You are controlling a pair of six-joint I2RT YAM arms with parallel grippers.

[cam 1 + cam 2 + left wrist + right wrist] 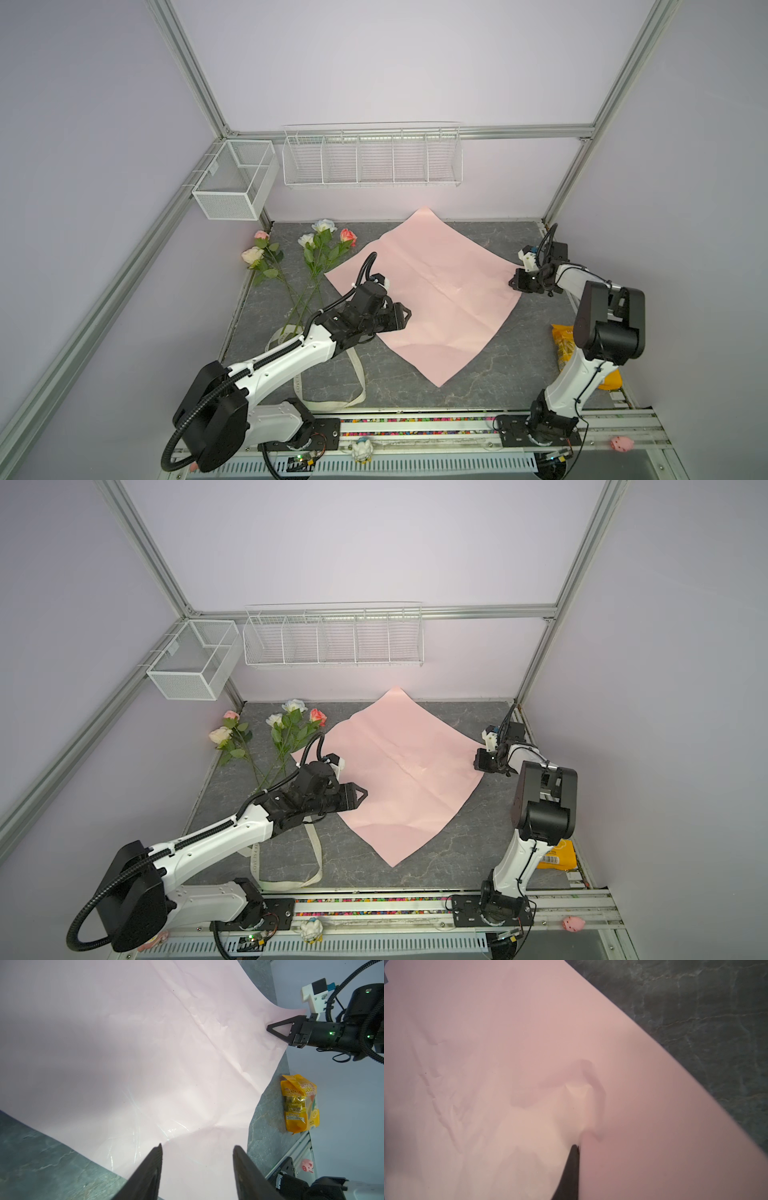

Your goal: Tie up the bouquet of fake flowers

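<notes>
Cream ribbon [359,374] loops nearest, behind the left gripper [405,314], whose fingers gape empty over paper [436,291]. The right gripper [512,284] pinches a paper corner. Loose flowers [316,249] lie beside the left wrist: light, springy, probably best grasped at bare stems.

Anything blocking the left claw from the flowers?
Nothing visible does. The left claw, open over the pink paper, points away from the fake flowers; only paper edge and bare table lie between.
</notes>
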